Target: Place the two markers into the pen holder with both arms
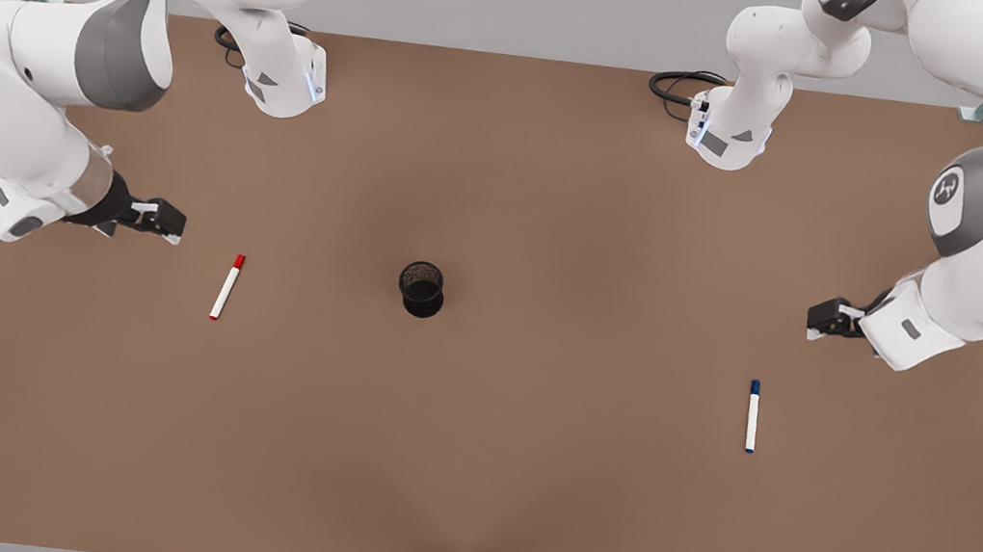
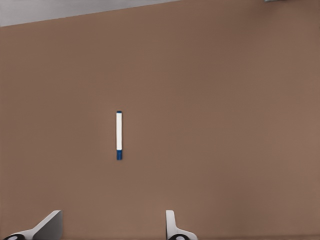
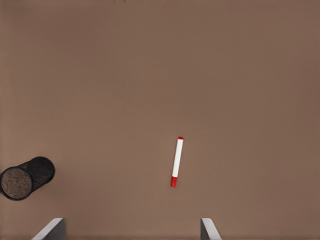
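We see both markers, red (image 1: 227, 286) and blue (image 1: 752, 415), on the tabletop (image 1: 463, 467), pen holder (image 1: 421, 289) empty, left gripper (image 1: 821, 318) and right gripper (image 1: 168, 221) with jaws released: nothing yet done

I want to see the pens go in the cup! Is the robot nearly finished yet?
Not yet, nothing is done. The pen holder has no marker in it. The red marker and the blue marker both lie flat on the table. The right gripper hangs open near the red one, the left gripper open near the blue. Both pickups and drops are left.
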You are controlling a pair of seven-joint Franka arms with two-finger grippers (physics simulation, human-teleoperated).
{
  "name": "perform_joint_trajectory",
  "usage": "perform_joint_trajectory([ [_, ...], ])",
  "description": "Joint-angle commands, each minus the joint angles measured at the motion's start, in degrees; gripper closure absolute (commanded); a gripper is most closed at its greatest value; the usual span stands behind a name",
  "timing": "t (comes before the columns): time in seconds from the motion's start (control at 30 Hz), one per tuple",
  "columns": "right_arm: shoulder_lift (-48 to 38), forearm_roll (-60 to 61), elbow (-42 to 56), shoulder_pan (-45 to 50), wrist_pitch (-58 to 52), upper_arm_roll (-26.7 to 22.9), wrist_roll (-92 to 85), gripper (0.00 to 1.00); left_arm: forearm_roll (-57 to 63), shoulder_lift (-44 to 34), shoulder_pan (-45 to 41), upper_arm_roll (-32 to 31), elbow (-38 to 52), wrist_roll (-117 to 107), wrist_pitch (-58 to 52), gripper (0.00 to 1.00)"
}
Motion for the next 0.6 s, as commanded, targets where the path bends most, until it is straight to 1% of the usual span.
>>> perform_joint_trajectory([
  [0.0,-0.32,0.12,-0.28,-0.07,0.18,-0.26,0.61,0.00,0.06,0.09,0.04,0.01,0.02,4.10,0.67,0.00],
  [0.07,-0.94,0.12,-0.81,0.20,0.80,-0.52,0.08,0.00,1.12,0.79,-0.22,0.01,0.11,3.49,0.76,0.00],
  [0.1,-1.37,0.12,-1.51,0.29,1.85,-0.61,-0.27,0.00,1.73,3.77,0.22,0.01,0.02,3.40,1.63,0.00],
  [0.13,-1.90,0.12,-2.48,1.34,3.08,-1.48,-0.01,0.00,0.94,7.82,1.53,-0.07,-0.16,3.49,8.57,0.00],
  [0.17,-2.25,0.38,-4.67,2.83,4.93,-3.94,-0.27,0.00,-0.20,10.37,1.53,0.01,-1.21,3.66,13.85,0.00],
  [0.2,-2.08,0.47,-5.56,3.01,6.77,-4.04,-0.27,0.00,-0.20,10.55,1.53,0.01,-4.88,3.75,19.63,0.00],
  [0.23,-1.38,0.30,-5.73,3.01,8.35,-3.33,0.87,0.00,-0.72,10.55,3.02,-0.07,-10.69,4.10,27.90,0.00],
  [0.27,0.73,0.21,-5.73,2.92,10.29,-3.24,1.05,0.00,-0.90,12.57,3.64,0.01,-11.06,7.00,30.90,0.00],
  [0.4,3.81,0.03,-8.72,3.19,16.00,-2.72,2.98,0.00,-0.38,17.93,3.03,0.28,-11.49,6.65,37.58,0.00],
  [0.57,8.20,0.03,-7.49,3.27,18.73,-2.89,4.47,0.00,2.26,21.18,3.29,0.72,-12.37,6.48,39.17,0.00],
])
